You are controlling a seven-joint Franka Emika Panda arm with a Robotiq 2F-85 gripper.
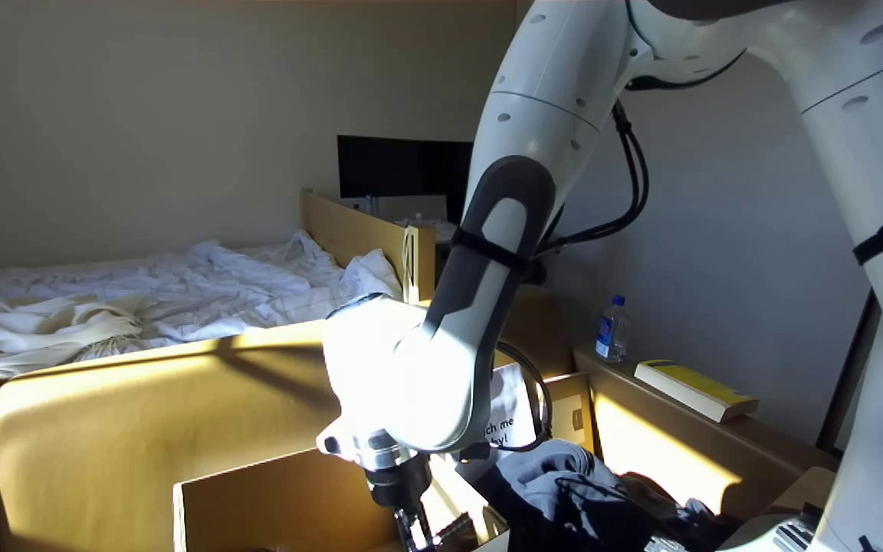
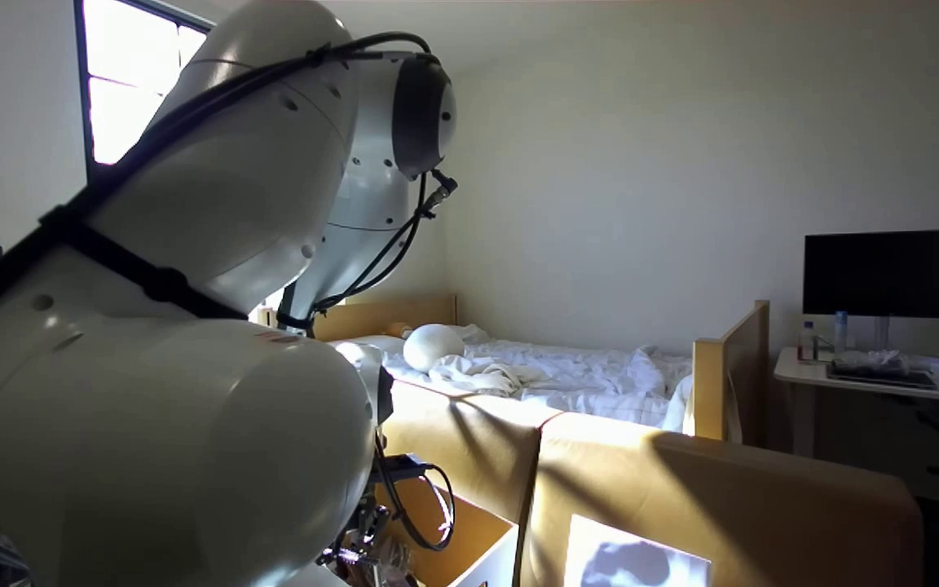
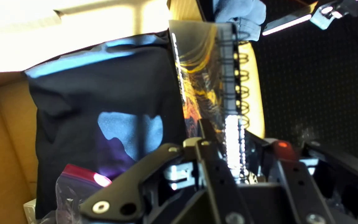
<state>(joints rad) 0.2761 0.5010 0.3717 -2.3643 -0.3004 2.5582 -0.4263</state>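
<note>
Spiral notebook [image 3: 204, 71] between narrow-set jaws of pincer [image 3: 230, 130], firm hold impossible to confirm; black cloth [image 3: 110, 90] just beside pincer. Step apparently gripping or releasing; next move calls for steady alignment.

From a little above the sofa [image 1: 158, 422], an exterior view looks across it to the bed [image 1: 219, 291], with the arm [image 1: 514, 192] near at its right. An exterior view that takes in the window [image 2: 123, 81] sits very near the arm, which fills its left part, and also faces the bed across the sofa, so both share these, the monitor [image 2: 897, 273] and part of the box [image 1: 280, 498]. The wrist view, close behind the gripper [image 3: 231, 130], looks down past it at the notebook [image 3: 204, 77] and into the box.
</note>
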